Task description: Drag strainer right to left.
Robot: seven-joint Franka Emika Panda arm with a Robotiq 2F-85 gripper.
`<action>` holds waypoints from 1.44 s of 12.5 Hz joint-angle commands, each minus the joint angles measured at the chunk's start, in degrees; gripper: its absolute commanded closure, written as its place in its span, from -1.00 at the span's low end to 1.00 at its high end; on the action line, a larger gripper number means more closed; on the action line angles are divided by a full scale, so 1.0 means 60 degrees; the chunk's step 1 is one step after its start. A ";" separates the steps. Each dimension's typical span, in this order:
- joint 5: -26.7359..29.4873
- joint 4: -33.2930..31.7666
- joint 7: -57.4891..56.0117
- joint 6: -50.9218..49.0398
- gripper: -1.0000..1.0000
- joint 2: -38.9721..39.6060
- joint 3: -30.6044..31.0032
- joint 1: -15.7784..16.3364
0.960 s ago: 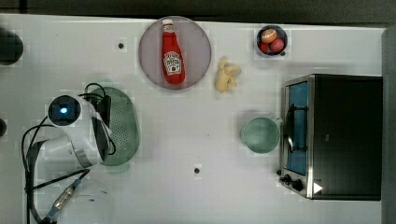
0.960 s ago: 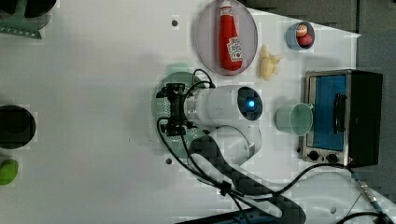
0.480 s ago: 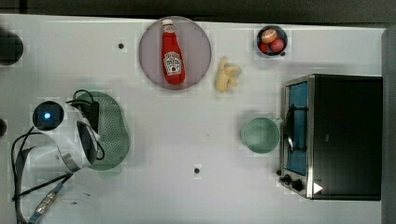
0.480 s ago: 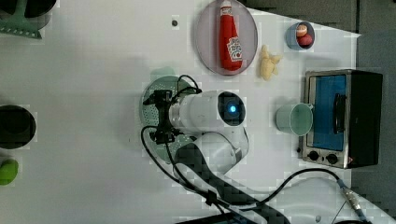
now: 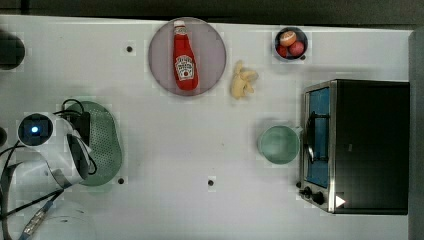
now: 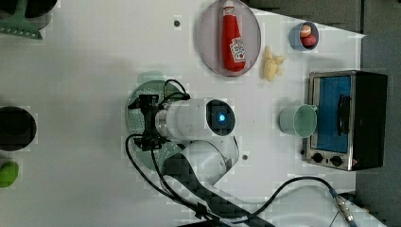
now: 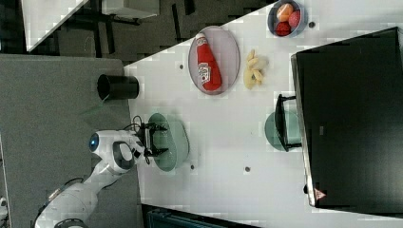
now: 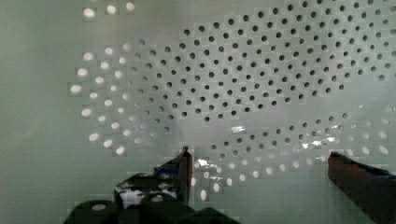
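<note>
The strainer [image 5: 106,145], a pale mint-green oval dish with small holes, lies near the top view's left end of the white table. My gripper [image 7: 158,139] reaches down into it from above. In the wrist view the gripper [image 8: 261,158] is open, its two dark fingertips [image 8: 186,161] spread wide just over the strainer's perforated floor [image 8: 243,74], with nothing between them. In the left view the gripper [image 6: 145,122] covers the strainer's middle and the strainer's rim [image 6: 142,87] shows around it.
A plate [image 5: 162,45] holds a ketchup bottle [image 5: 184,62]. Bananas [image 5: 242,80], a fruit bowl [image 5: 290,43], a round green cup [image 5: 279,145] and a toaster oven [image 5: 360,145] stand towards the top view's right. A black cup [image 7: 117,87] stands near the strainer.
The arm and the strainer under it have slid together towards the top view's left. The fingers have stayed spread.
</note>
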 commanded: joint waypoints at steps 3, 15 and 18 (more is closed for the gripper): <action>-0.1030 0.0018 -0.1035 -0.0703 -1.00 -0.0978 -0.0606 0.0114; -0.2165 -0.0075 -1.0836 -0.6825 -1.00 -0.6975 -0.6618 -0.0506; -0.2876 -0.0075 -1.2332 -0.7466 -1.00 -0.7757 -0.7578 -0.0542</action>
